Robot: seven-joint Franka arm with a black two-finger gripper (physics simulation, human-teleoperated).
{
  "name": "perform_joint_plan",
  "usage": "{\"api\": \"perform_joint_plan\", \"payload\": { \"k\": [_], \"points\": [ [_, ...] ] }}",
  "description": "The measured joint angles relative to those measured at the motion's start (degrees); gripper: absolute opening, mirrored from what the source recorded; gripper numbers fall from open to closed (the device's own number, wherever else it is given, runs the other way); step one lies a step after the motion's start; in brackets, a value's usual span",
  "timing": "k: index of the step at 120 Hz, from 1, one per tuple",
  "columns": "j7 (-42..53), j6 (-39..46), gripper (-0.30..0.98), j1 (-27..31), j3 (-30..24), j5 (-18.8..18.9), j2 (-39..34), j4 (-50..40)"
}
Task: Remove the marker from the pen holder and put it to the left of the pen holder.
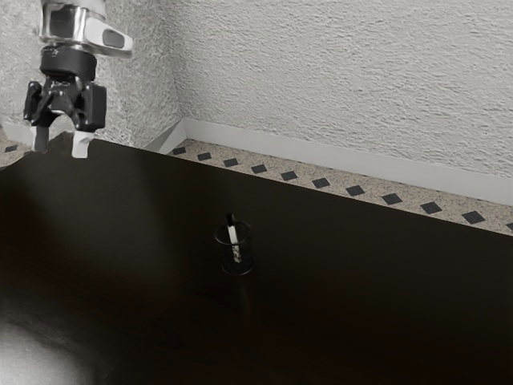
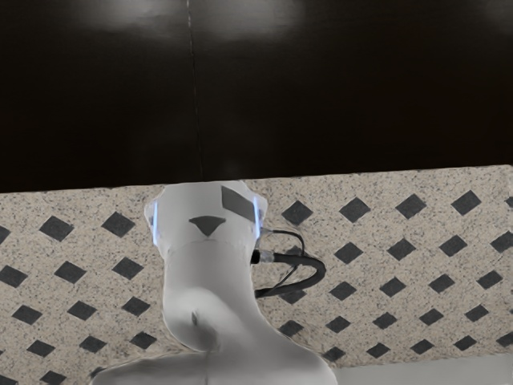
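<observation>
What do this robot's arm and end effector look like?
The smooth, rounded, whitish-grey arm has glowing blue-white strips on its sides, a dark triangular marking and a looping black cable. The black, angular metal-looking end effector has two fingers that are partly pale.

The claw (image 1: 60,147) is black and bumpy, with white on its fingers (image 1: 81,145). Right above the claw is a fat black ring (image 1: 67,61), then a shiny silver part (image 1: 58,30). Up there too, a white piece (image 1: 94,35) sticks out, with a dark gray patch (image 1: 114,38) on it. Well apart from the claw, the pale gray arm (image 2: 210,261) is smooth, with a dark triangle (image 2: 208,225), glowing blue lines (image 2: 155,223) and loopy black cords (image 2: 319,269).
</observation>
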Motion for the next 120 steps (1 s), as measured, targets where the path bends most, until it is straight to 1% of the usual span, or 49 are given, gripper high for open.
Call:
{"api": "perform_joint_plan", "payload": {
  "k": [10,14,18,28,35,45,56,70,84,103,120],
  "points": [
    [-0.49,13.95,0.69,-0.13,-0.19,-1.28,0.61,-3.98],
    [-0.73,18.05,0.69,-0.39,-0.15,-1.46,2.46,-4.59],
    [-1.07,21.56,0.69,-0.68,-0.18,-0.83,5.83,-4.87],
    [-1.9,29.76,0.69,-0.92,-0.08,0.47,17.42,-3.88],
    [-2.39,34.3,0.69,0.68,-0.02,-0.56,22.87,-3.61],
    [-2.93,39.75,0.69,2.06,-0.06,-1.87,28.22,-2.71],
    [-3.48,44.28,0.69,1.67,-0.99,-2.61,32.72,0.9],
    [-4.23,48.15,0.69,1.95,-2.46,-2.88,33.56,2.65],
    [-4.8,51.27,0.69,1.62,-2.7,-2.1,36.08,5.59],
    [-5.34,55.69,0.69,2.0,-2.71,-1.14,37.95,5.77],
    [-5.7,57.88,0.69,2.04,-2.71,-0.77,38.7,5.32]
  ]
}}
